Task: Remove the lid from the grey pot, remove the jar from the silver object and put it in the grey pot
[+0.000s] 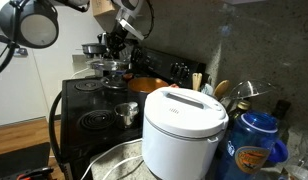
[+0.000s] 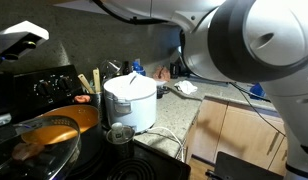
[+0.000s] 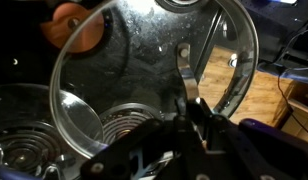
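My gripper [image 3: 184, 118] is shut on the handle of the round glass lid [image 3: 144, 70] and holds it up off the stove. In an exterior view the gripper [image 1: 115, 48] holds the lid [image 1: 109, 68] over the back burners, to the left of the grey pot [image 1: 144, 85], which stands uncovered with its orange-brown inside showing. The lid [image 2: 39, 138] and the grey pot [image 2: 74, 118] also show in an exterior view. The small shiny steel pot [image 1: 127, 113] stands on the stove in front of the grey pot and shows again [image 2: 119, 133]. I cannot make out the jar.
A big white rice cooker [image 1: 184, 125] stands next to the stove and shows again [image 2: 129, 100]. A blue jug [image 1: 256, 140] is beside it. Coil burners [image 3: 129, 125] lie under the lid. Utensils [image 1: 199, 80] stand at the back.
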Robot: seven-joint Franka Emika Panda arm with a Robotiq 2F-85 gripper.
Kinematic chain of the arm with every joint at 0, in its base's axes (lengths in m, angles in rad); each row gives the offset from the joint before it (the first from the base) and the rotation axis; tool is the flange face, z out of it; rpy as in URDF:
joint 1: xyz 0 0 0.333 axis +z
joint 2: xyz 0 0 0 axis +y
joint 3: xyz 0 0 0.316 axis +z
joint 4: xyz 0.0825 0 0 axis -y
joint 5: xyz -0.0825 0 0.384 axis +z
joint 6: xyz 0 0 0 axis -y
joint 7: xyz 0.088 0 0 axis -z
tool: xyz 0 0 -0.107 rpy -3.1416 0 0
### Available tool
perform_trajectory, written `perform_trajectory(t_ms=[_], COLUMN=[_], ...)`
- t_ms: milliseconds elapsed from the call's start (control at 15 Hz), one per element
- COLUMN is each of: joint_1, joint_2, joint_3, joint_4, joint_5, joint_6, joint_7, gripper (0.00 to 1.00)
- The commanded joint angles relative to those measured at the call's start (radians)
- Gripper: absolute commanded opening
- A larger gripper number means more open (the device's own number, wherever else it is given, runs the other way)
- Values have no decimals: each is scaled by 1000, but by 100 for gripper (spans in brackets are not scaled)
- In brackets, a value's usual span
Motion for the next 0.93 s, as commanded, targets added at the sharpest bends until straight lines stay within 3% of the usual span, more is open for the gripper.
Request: perform_trajectory(t_ms=[0,867], joint_1=[-24,-109], joint_2=[-47,-75], joint_3=[30,39], joint_4=[-75,-447], joint_5=[36,76], joint_6=[-19,192], joint_7=[-54,-175], gripper=[5,5])
